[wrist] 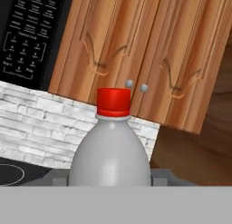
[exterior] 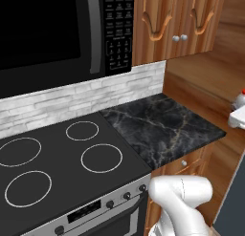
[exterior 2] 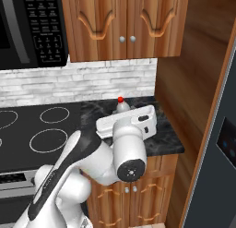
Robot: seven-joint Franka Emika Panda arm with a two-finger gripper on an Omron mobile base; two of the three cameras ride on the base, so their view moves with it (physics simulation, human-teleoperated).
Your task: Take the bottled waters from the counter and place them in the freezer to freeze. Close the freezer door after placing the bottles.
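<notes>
Cabinet-backed red-capped bottle (wrist: 111, 150) between jaws

Whitish plastic bottle (wrist: 109, 153), red cap; black marble counter (exterior: 162, 127), pale veins; reddish-brown wooden cabinets (exterior 2: 124, 24); white brick backsplash (exterior 2: 92, 81).

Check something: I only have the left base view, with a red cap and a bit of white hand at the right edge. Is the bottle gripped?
Observer: Looks gripped. In the hand view the red-capped bottle sits centred in the gripper, with a finger against each side.
Operator: Upright or tipped?
Observer: Upright. In the right base view its cap points straight up above the hand, in front of the counter.
Operator: What's right of that counter?
Observer: A wooden side panel, then the freezer, its dark front carrying a small panel with blue marks.
</notes>
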